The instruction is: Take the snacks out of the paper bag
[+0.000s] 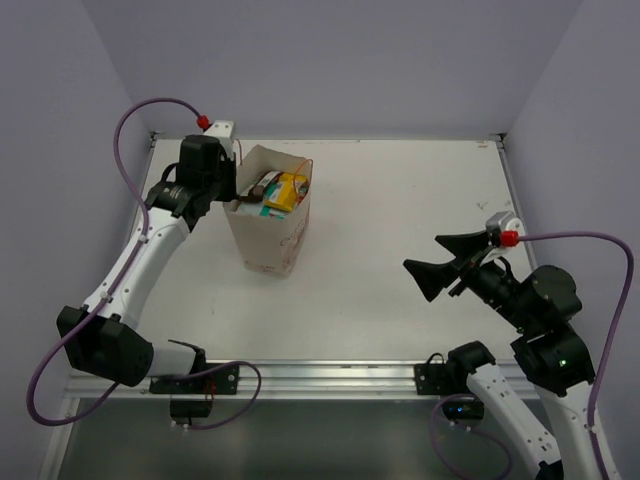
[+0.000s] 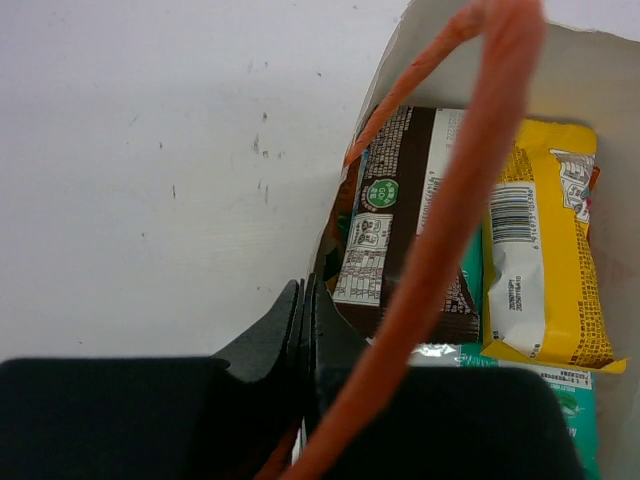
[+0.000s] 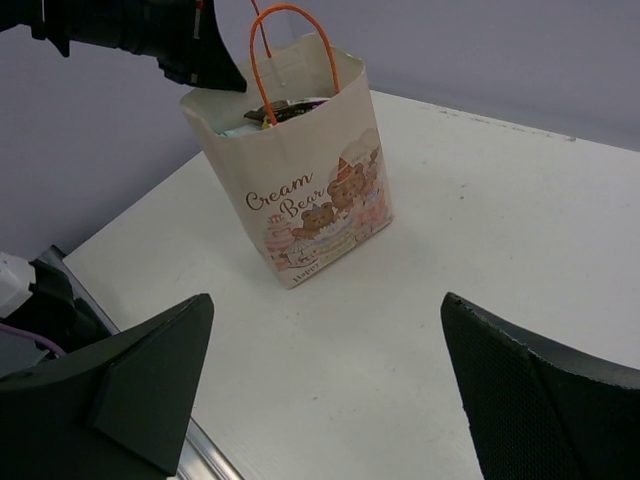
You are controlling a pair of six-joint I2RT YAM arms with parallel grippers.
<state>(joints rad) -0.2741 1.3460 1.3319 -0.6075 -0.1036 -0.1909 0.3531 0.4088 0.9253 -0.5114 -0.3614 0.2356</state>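
The cream-white paper bag stands upright at the back left of the table; it also shows in the right wrist view. Snacks lie inside it: a dark brown bar, a yellow packet and a teal packet. An orange string handle crosses the left wrist view. My left gripper is shut on the bag's left rim, one finger inside and one outside. My right gripper is wide open and empty, over the table to the right of the bag.
The white table is bounded by lilac walls at the back and both sides. An aluminium rail runs along the near edge. A purple cable loops above the left arm.
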